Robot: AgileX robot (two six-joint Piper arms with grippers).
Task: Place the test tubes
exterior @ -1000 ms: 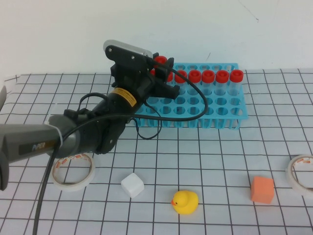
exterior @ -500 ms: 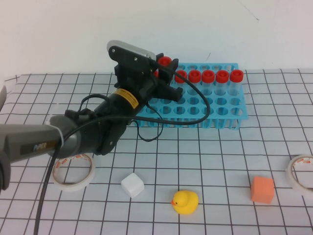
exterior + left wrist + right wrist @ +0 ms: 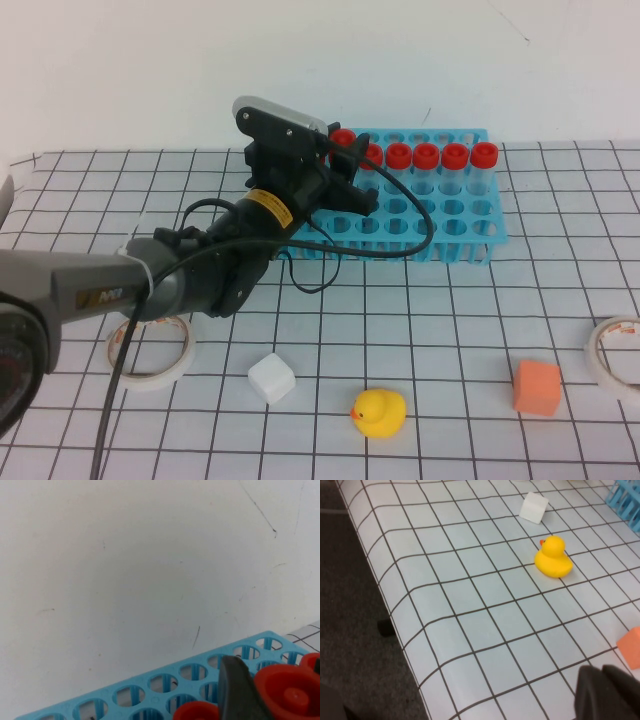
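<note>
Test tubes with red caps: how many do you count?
6. Five test tubes stand side by side in the rack; the left gripper holds the sixth over the rack's left end and may hide others. The right gripper hangs shut near the table's edge.

Dark grey finger [image 3: 239, 692] of the left gripper [image 3: 275, 695] pressed against a round red plastic tube cap [image 3: 292, 696]. Second red cap [image 3: 196, 712] on the finger's other side. Beyond, a blue plastic rack [image 3: 200, 662] of round holes, then a plain white wall [image 3: 150, 555].
</note>
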